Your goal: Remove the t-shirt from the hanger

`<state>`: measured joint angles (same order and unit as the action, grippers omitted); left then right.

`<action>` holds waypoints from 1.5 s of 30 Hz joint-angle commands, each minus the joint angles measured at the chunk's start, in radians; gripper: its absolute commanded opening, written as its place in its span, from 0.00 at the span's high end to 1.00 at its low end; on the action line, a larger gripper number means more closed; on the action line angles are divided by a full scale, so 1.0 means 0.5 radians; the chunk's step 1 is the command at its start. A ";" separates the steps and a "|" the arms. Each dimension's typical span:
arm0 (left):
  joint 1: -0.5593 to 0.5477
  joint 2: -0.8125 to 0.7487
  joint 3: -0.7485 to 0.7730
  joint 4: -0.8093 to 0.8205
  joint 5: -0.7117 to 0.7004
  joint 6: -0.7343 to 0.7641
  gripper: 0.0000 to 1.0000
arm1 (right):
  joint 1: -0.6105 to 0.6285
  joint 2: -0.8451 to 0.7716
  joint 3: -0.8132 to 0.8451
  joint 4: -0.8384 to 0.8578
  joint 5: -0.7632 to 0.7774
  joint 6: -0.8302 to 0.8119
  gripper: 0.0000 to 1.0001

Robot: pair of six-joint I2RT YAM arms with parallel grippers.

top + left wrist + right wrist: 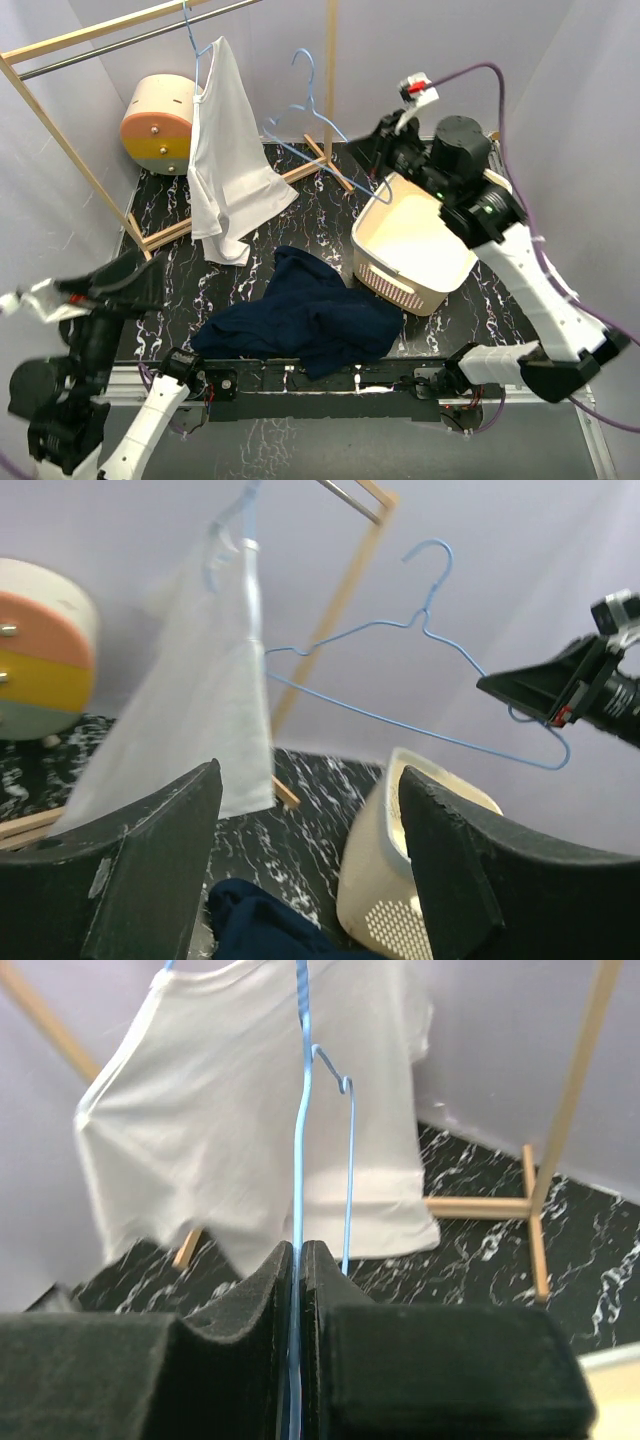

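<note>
My right fingers (265,1280) pinch the bare blue hanger (301,1110); left fingers (160,850) gape wide. The navy t-shirt (300,315) looks limp and light; I'd grab a fold.

Blue wire hanger (303,1110); matt white cloth t-shirt (225,170); glossy marbled tabletop (320,217); wooden rack (57,130).

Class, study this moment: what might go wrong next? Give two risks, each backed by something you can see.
1. The right end effector pinches the bare blue hanger by one thin wire. It may slip or swing into the white t-shirt hanging nearby.
2. The navy t-shirt lies heaped at the near edge of the table. The open left end effector, if lowered, might snag and drag it.
</note>
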<state>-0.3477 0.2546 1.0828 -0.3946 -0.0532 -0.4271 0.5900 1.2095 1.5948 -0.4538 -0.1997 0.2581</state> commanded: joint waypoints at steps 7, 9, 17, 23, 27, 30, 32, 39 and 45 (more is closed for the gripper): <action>0.005 -0.471 -0.245 -0.567 -0.933 -0.130 0.33 | -0.002 0.645 0.446 0.871 0.345 -0.056 0.92; 0.005 -0.495 -0.313 -0.560 -0.912 -0.099 0.33 | -0.002 0.707 0.468 0.986 0.344 -0.057 0.92; 0.005 -0.475 -0.560 -0.446 -0.874 0.037 0.33 | -0.002 0.914 0.685 1.127 0.367 -0.076 0.92; 0.005 -0.426 -0.662 -0.425 -0.851 0.082 0.32 | -0.002 1.225 1.111 1.009 0.343 -0.117 0.92; 0.005 -0.387 -0.669 -0.435 -0.825 0.078 0.32 | -0.002 1.446 1.424 0.881 0.316 -0.125 0.92; 0.005 -0.405 -0.690 -0.429 -0.826 0.078 0.32 | -0.002 1.525 1.479 0.870 0.305 -0.110 0.92; 0.005 -0.426 -0.697 -0.429 -0.825 0.074 0.32 | -0.002 1.530 1.434 0.906 0.314 -0.108 0.92; 0.004 -0.430 -0.723 -0.421 -0.817 0.069 0.32 | -0.003 1.574 1.439 0.879 0.322 -0.104 0.92; 0.005 -0.375 -0.734 -0.409 -0.793 0.078 0.32 | -0.002 1.274 0.942 0.885 0.284 -0.118 0.41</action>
<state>-0.3450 0.0380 0.7193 -0.6285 -0.4633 -0.4038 0.5884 1.9873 2.2238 -0.0475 -0.0479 0.2138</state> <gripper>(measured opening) 0.677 0.500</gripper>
